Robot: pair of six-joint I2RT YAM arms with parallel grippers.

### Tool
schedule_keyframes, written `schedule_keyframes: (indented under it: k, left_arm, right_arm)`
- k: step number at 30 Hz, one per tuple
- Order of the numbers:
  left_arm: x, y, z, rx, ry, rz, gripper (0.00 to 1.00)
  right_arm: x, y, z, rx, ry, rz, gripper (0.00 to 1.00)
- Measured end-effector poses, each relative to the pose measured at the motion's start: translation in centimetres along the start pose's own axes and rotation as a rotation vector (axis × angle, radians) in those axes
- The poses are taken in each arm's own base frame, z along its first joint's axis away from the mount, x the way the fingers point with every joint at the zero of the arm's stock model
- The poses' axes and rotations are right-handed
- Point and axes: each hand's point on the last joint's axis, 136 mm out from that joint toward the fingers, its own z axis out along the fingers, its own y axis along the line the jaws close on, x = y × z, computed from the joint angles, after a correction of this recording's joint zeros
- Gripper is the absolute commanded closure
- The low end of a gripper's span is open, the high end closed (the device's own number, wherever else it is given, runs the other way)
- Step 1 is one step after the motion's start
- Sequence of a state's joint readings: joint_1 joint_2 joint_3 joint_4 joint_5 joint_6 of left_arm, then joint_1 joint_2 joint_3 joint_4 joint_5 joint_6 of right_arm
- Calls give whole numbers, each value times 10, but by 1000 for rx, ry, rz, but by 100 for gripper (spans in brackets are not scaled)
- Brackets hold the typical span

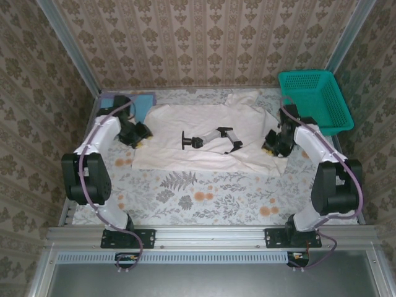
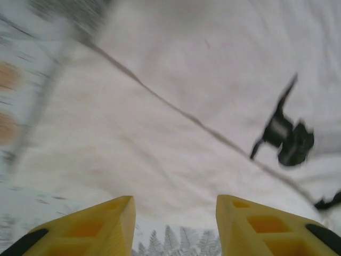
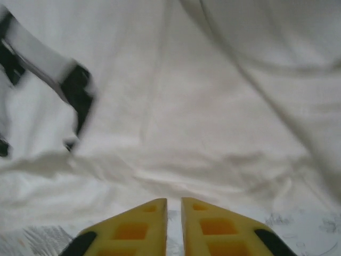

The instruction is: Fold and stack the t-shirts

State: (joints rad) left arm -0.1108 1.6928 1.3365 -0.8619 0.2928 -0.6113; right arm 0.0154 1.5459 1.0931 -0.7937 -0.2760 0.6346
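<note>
The off-white t-shirt lies spread flat in the middle of the table, its black chest print facing up. A light blue t-shirt lies at the back left corner. My left gripper is moving well above the table at the off-white shirt's left edge. In its wrist view the left gripper is open with nothing between its fingers, and the shirt lies just ahead. My right gripper is at the shirt's right edge. Seen from its wrist, the right gripper is nearly closed on nothing, just short of the cloth.
A teal mesh basket stands at the back right, close behind the right arm. The floral tablecloth shows bare in front of the shirt. Patterned walls close in the table on three sides.
</note>
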Motion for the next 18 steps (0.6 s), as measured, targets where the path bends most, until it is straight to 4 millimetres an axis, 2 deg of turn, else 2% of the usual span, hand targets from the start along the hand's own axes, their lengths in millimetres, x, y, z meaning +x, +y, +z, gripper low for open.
schedule_keyframes:
  k: [3, 6, 7, 8, 13, 16, 18]
  left_arm:
    - [26, 5, 26, -25, 86, 23, 58]
    - [29, 24, 44, -73, 127, -5, 58]
    - [27, 30, 50, -86, 133, -12, 58]
    - [25, 34, 55, -97, 135, -15, 58]
    - [25, 54, 79, -152, 157, -19, 58]
    - [25, 56, 81, -157, 152, -16, 57]
    - [27, 58, 81, -166, 144, -5, 57]
  right_arm:
    - [31, -24, 23, 18, 78, 50, 91]
    - [46, -40, 39, 43, 117, 88, 89]
    - [46, -43, 42, 48, 117, 96, 84]
    - [45, -45, 44, 52, 112, 104, 82]
    - [34, -70, 52, 97, 53, 184, 80]
    - [31, -80, 53, 101, 39, 236, 79]
    - [27, -84, 52, 92, 25, 264, 73]
